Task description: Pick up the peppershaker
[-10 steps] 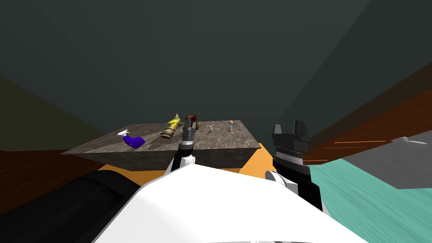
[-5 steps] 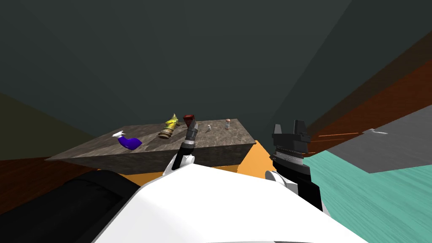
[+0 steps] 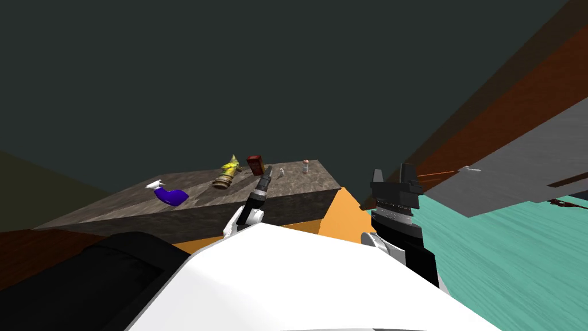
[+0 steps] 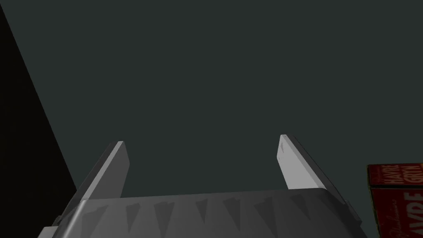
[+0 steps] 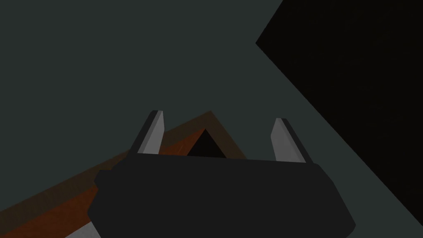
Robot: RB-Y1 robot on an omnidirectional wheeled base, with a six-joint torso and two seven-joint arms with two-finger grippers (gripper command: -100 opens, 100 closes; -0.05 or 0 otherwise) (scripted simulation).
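left claw (image 3: 267, 171) spread, extended over table (image 3: 310, 183) | right claw (image 3: 392, 172) spread, upright

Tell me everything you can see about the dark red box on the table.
The dark red box stands upright on the mottled grey-brown table, near its far edge, between a yellow, lying figurine-like thing and a small white item. The left wrist view shows pale printed lettering on its face. The left gripper, fingers open, is close beside it, not around it.
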